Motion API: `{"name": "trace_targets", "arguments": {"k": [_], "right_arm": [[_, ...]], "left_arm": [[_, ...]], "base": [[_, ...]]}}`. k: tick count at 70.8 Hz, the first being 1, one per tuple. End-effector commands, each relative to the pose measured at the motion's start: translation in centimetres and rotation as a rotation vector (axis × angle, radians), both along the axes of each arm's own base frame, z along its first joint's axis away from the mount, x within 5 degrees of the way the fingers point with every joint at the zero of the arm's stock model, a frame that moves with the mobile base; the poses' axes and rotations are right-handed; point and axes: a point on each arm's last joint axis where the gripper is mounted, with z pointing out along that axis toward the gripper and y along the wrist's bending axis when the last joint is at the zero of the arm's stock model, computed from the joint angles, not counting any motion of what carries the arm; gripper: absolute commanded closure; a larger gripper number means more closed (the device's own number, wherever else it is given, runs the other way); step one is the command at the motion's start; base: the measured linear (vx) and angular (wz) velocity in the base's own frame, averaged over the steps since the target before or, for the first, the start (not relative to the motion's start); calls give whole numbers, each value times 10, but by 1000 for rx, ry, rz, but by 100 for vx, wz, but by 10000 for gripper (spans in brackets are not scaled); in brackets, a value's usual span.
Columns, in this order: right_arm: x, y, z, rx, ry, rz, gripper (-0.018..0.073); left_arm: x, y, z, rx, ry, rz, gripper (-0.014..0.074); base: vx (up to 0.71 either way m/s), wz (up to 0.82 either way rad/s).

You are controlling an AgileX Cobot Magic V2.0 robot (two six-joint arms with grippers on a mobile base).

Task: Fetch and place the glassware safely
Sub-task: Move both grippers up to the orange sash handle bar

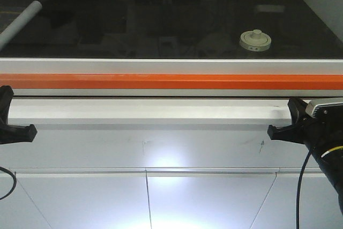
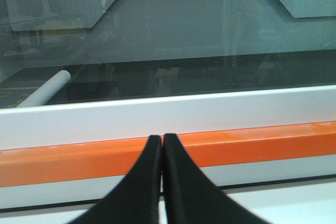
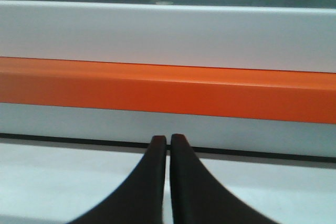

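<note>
The glass jar (image 1: 255, 41) with a round cream-white knobbed lid stands on the dark worktop behind a glass sash, at the right. My left gripper (image 2: 161, 139) is shut and empty, in front of the orange bar (image 2: 252, 140); it shows at the left edge of the front view (image 1: 21, 131). My right gripper (image 3: 168, 139) is shut and empty, just before the sash's lower frame; it shows at the right of the front view (image 1: 278, 131). The jar is out of view in the left wrist view; the top of its lid just shows in the right one.
A long white tube-like roll (image 1: 20, 23) lies at the worktop's far left, also in the left wrist view (image 2: 44, 91). A white sash frame (image 1: 161, 66) with the orange bar (image 1: 161, 81) runs across, above a white ledge (image 1: 150, 112) and white cabinet panels (image 1: 209, 199).
</note>
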Motion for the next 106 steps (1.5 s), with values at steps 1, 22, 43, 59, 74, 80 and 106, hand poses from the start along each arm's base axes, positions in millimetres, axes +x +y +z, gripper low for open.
{"name": "trace_targets", "arguments": {"k": [1, 22, 43, 59, 74, 80, 106], "right_arm": [[9, 0, 22, -8, -183, -5, 560], [29, 0, 13, -18, -171, -6, 560], [47, -1, 7, -14, -167, -23, 560], [56, -2, 8, -9, -196, -36, 560], [56, -2, 13, -5, -247, -36, 560], [56, -2, 14, -4, -254, -36, 560], [56, -2, 14, -4, -259, -36, 560]], "left_arm": [[2, -1, 17, -19, -119, -6, 603], [2, -1, 17, -19, -121, -7, 603], [2, -1, 17, -19, -121, -7, 603], [2, -1, 17, -19, -121, -7, 603], [2, -1, 17, -19, -121, -7, 603], [2, -1, 17, -19, -116, -6, 603], [13, -2, -4, 5, -13, -4, 603]], "base": [[0, 0], [0, 0], [0, 0], [0, 0], [0, 0], [0, 0], [0, 0]]}}
